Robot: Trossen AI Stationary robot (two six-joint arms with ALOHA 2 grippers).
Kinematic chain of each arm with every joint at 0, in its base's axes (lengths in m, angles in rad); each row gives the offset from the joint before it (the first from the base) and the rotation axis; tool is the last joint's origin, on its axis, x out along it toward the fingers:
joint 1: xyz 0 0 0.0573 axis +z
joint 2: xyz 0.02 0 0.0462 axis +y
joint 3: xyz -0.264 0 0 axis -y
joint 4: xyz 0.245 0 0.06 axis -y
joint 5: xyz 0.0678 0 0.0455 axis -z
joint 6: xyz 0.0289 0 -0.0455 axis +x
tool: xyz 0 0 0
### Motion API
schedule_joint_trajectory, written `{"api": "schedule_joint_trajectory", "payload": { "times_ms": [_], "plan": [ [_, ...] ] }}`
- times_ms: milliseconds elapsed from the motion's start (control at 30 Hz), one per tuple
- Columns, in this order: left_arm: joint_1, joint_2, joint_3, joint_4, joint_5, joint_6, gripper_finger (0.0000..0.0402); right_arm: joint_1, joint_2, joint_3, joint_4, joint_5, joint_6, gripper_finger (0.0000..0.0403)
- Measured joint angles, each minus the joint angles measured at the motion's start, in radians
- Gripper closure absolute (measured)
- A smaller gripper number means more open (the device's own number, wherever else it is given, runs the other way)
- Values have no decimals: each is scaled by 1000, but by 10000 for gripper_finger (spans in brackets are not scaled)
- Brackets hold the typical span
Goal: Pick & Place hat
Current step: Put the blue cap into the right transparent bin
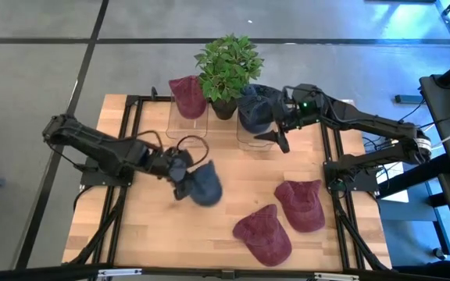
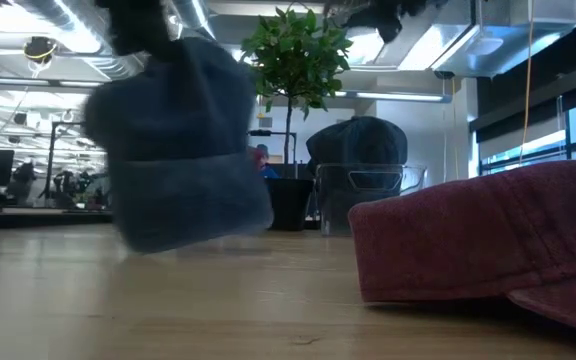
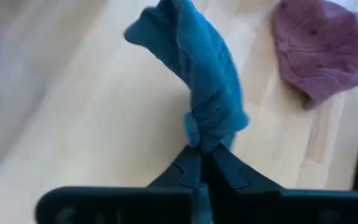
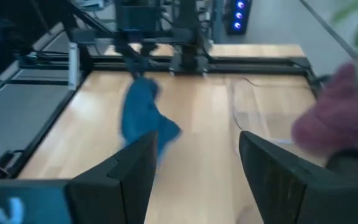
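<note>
My left gripper (image 1: pixel 180 176) (image 3: pixel 202 157) is shut on a blue hat (image 1: pixel 204 186) (image 3: pixel 197 81) over the table's middle. In the low view the blue hat (image 2: pixel 173 140) hangs from above. My right gripper (image 1: pixel 278 140) (image 4: pixel 194 142) is open and holds nothing, beside a second blue hat (image 1: pixel 255 108) (image 2: pixel 358 140) that sits on a clear stand (image 2: pixel 368 195). Two maroon hats (image 1: pixel 301 204) (image 1: pixel 264 234) lie on the table near its right front. A third maroon hat (image 1: pixel 187 97) sits on a stand at the far edge. My left gripper pinches a bunched bit of the blue hat's cloth (image 3: pixel 205 135) between its two fingers. The hat hangs down from the fingers, its lower edge (image 2: pixel 188 240) close over the table; whether it touches the wood, I cannot tell.
A potted plant (image 1: pixel 227 66) (image 2: pixel 290 60) stands at the far edge between the stands. The third maroon hat's clear stand (image 1: pixel 187 146) (image 4: pixel 253 106) stands just beyond the held hat. A black frame (image 1: pixel 127 140) borders the table. Bare wood shows at the near left (image 1: pixel 147 234).
</note>
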Motion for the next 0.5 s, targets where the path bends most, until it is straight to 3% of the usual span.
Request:
{"api": "schedule_joint_trajectory", "payload": {
  "times_ms": [167,500],
  "plan": [
    [64,114,189,-108,-54,264,398,59,57,91,-3,4,59,176],
    [77,339,500,-171,-405,722,398,117,247,273,-104,9,206,176]
  ]
}}
